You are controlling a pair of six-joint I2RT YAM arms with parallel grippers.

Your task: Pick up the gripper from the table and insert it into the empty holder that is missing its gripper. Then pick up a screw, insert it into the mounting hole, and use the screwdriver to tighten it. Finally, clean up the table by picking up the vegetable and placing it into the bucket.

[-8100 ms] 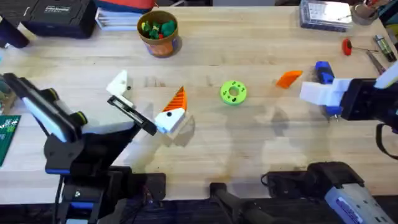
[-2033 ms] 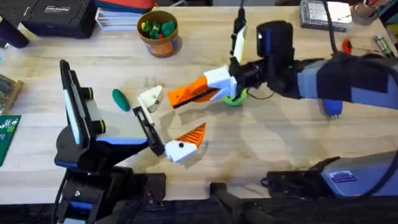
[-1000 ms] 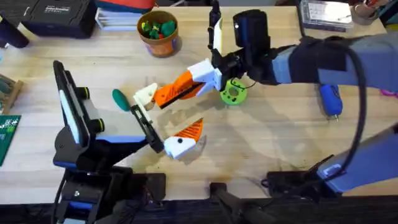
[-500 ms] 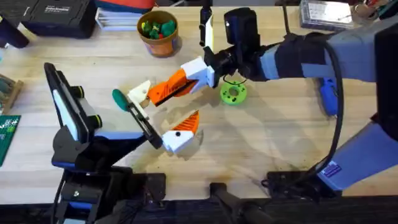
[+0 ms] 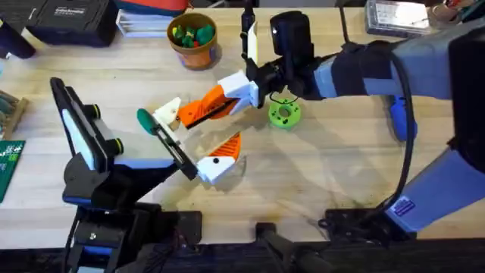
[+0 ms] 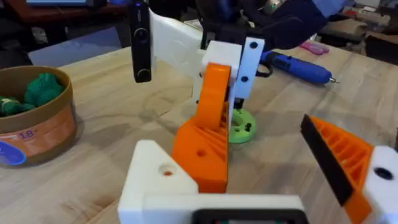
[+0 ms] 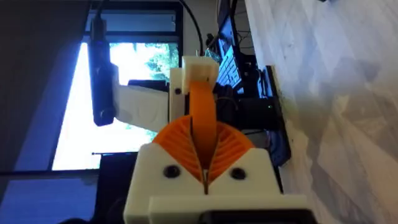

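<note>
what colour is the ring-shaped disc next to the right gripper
Bright green. The ring-shaped disc shows best in the overhead view, lying just beside the right gripper.

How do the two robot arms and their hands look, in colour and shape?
Both arms are black with blue-grey link covers. The right hand has a white blocky body and orange ribbed wedge fingers. The left hand has white mounts on a black rail, with one orange finger.
</note>
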